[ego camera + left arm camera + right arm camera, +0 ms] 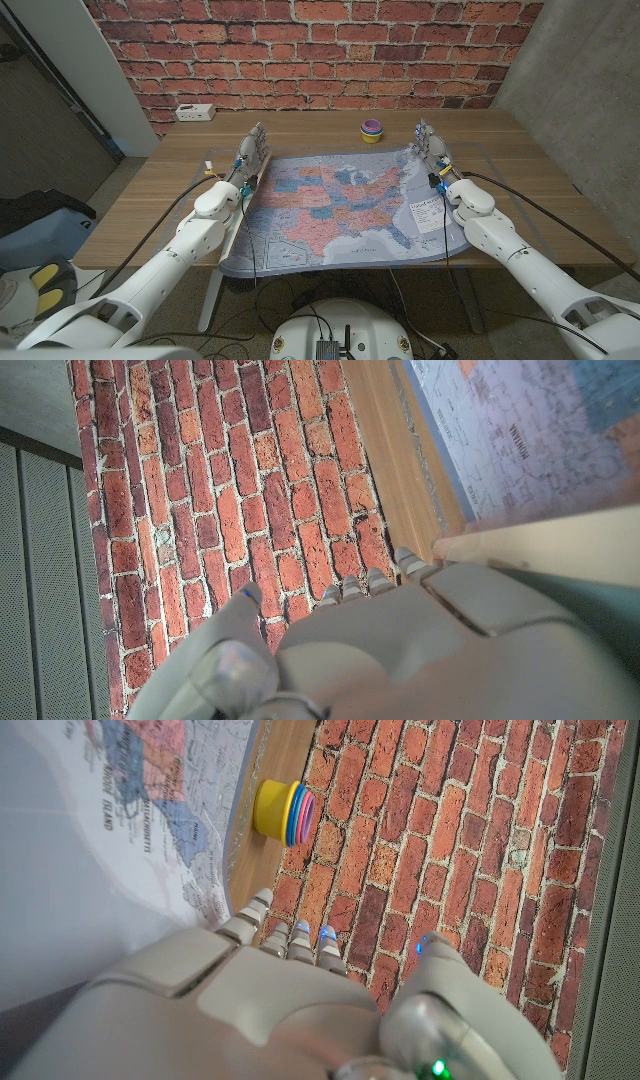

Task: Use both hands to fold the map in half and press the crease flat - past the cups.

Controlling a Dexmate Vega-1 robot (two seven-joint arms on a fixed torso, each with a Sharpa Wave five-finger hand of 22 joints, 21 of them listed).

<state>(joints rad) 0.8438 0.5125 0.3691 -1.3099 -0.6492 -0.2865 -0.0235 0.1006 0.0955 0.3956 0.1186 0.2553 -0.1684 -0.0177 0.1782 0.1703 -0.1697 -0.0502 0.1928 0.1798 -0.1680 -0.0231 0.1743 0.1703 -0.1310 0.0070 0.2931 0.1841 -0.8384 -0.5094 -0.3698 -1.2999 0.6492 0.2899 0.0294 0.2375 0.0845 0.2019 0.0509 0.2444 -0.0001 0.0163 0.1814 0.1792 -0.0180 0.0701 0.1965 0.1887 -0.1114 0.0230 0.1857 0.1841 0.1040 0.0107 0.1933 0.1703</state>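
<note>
Red brick wall [320, 40] backs a wooden worktop [520, 150], with a grey concrete surface at the right edge of the head view and a white power strip [195, 112] sitting on the far left corner of the worktop.

On the worktop lies the map [340, 210], a colourful print of the United States, spread open and unfolded. Its near edge hangs a little over the worktop's front edge. Its left side is still rolled up, showing the pale back.

Beyond the map's far edge, near the wall, stands a nested stack of cups [372, 131], yellow on the outside with pink, blue and purple rims showing in the right wrist view [285, 812]. The stack sits just beyond the map; whether it touches it cannot be told.

The left hand [250, 158] stands at the map's far left corner, its fingers [375, 582] extended close together and pointing toward the wall. In the left wrist view they hold nothing, with the map [540, 430] beside them.

The right hand [432, 148] stands at the map's far right corner, well right of the cups. Its fingers [265, 920] are likewise extended and close together, the thumb set a little apart, with nothing between them. Whether either hand touches the paper cannot be told.
</note>
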